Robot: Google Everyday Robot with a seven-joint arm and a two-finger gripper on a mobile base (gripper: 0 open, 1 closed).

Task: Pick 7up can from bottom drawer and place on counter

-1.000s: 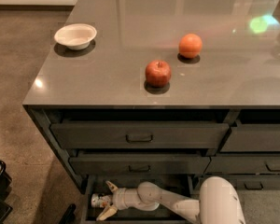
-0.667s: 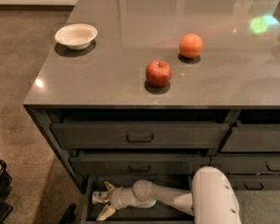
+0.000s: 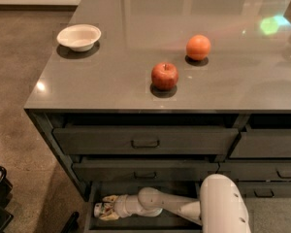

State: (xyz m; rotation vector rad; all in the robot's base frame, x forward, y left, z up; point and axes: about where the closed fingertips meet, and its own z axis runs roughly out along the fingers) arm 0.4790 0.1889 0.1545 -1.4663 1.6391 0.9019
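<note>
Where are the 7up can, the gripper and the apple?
7up can [image 3: 98, 210]: camera view, on its pale side.
gripper [image 3: 106, 208]: camera view, at its tip, in the bottom drawer [image 3: 136, 222] by the can.
apple [image 3: 164, 75]: camera view, on its red front.

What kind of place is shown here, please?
Probably a kitchen or break room: a glossy grey counter with a bowl, apple and orange, over stacked drawers. The end effector is inside the open bottom drawer.
</note>
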